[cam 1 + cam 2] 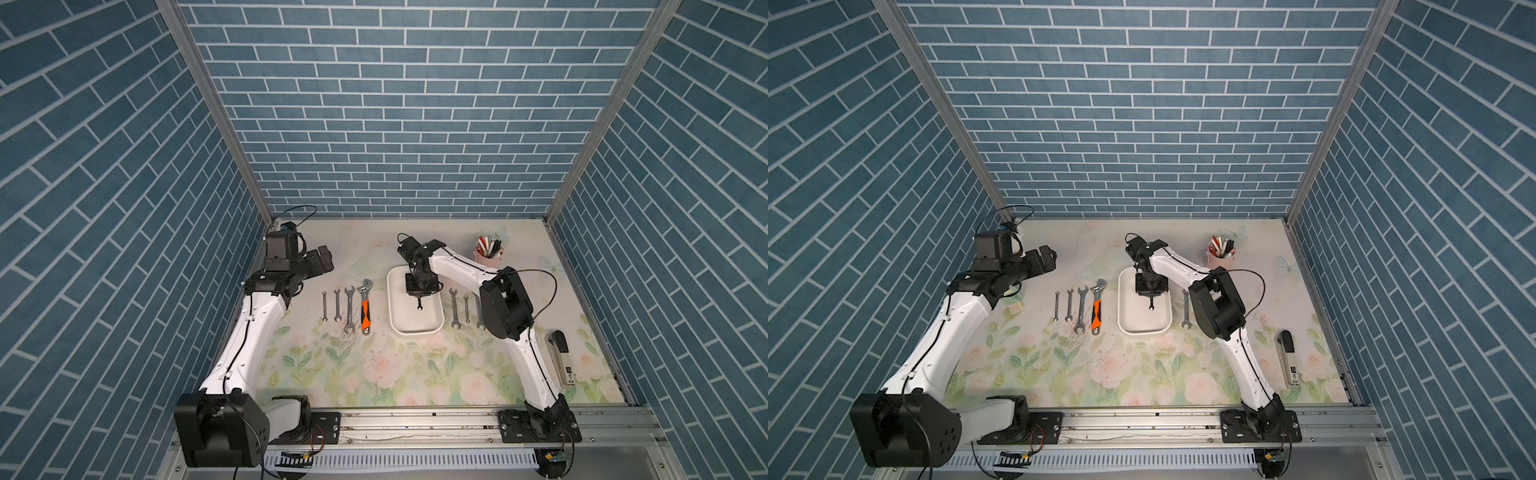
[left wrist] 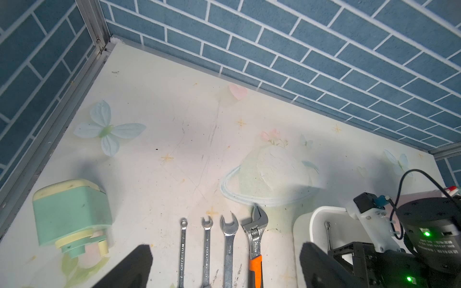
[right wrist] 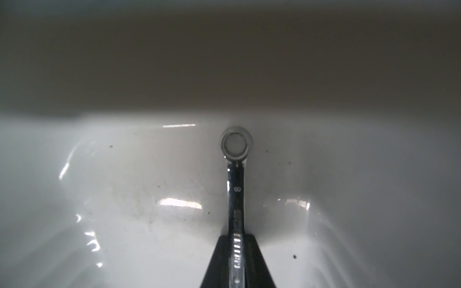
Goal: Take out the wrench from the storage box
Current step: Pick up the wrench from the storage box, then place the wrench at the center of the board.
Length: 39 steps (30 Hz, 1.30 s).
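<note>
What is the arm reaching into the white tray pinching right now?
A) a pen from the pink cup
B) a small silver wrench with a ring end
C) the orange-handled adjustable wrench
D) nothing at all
B: the right wrist view shows the right gripper shut on the shank of the small ring-ended wrench, inside the white storage box.

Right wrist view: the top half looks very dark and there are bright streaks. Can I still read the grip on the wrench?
Right wrist view: the dark band is the storage box wall in shadow, the streaks are glare on its glossy floor; the wrench reads sharp, clamped in the right gripper. Both top views: evenly lit, but the wrench is tiny, half hidden under the gripper.
</note>
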{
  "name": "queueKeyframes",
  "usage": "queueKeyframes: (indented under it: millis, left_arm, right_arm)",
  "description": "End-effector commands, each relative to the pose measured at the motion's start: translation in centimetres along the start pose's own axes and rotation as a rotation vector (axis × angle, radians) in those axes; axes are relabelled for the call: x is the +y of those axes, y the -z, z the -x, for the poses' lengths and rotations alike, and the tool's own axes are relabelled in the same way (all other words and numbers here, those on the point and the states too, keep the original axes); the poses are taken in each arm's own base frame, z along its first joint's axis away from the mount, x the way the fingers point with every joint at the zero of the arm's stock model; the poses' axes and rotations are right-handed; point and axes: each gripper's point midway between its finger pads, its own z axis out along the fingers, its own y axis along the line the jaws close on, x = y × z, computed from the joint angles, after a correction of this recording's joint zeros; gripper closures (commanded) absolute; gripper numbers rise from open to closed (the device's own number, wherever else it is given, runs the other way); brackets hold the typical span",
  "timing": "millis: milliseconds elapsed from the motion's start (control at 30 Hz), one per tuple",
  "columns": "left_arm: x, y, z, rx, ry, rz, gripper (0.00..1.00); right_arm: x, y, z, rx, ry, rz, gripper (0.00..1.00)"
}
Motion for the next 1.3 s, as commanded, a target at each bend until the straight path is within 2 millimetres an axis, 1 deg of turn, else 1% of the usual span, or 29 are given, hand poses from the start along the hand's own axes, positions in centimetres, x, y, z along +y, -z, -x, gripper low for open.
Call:
queueKeyframes:
  millis: [0,233,500,533,567,700,867,967,1033,1133,1267]
  left_arm:
    - [0.2,-0.3,0.0,-0.001,0.007,-0.005,0.02]
    - [0.2,-0.4,-0.1,0.003,0.009,-0.006,0.02]
    - [0.3,-0.5,-0.2,0.006,0.011,-0.007,0.02]
    - [0.3,-0.4,-0.1,0.005,0.011,-0.007,0.02]
    - [0.2,-0.5,-0.1,0.006,0.011,-0.007,0.02]
    - [0.4,-0.5,-0.2,0.009,0.012,-0.004,0.02]
    - [0.4,-0.5,-0.2,0.008,0.01,-0.002,0.02]
    - [0.4,-0.5,-0.3,0.009,0.011,0.0,0.02]
    - [0.5,-0.5,-0.3,0.009,0.01,0.002,0.02]
    - [0.5,-0.5,-0.2,0.007,0.009,0.001,0.02]
    - [0.5,-0.6,-0.3,0.01,0.009,0.003,0.02]
  right_arm:
    - [-0.6,0.2,-0.4,0.026,0.002,-0.026,0.91]
    - [-0.6,3.0,0.1,-0.014,0.01,-0.016,0.92]
    - [-0.3,7.6,0.9,-0.092,0.004,0.026,0.92]
    - [-0.3,7.8,0.9,-0.093,0.006,0.027,0.92]
    - [-0.3,9.2,1.1,-0.117,0.006,0.037,0.92]
    - [-0.9,11.6,1.3,-0.155,0.004,0.022,0.92]
    - [-1.9,13.8,1.4,-0.194,0.0,-0.003,0.92]
    - [-3.0,14.4,1.5,-0.203,-0.003,-0.022,0.92]
    - [-4.0,14.2,1.5,-0.194,0.012,-0.039,0.92]
    - [-6.8,13.7,1.2,-0.175,-0.006,-0.093,0.92]
    - [-9.2,13.3,0.8,-0.177,-0.033,-0.087,0.92]
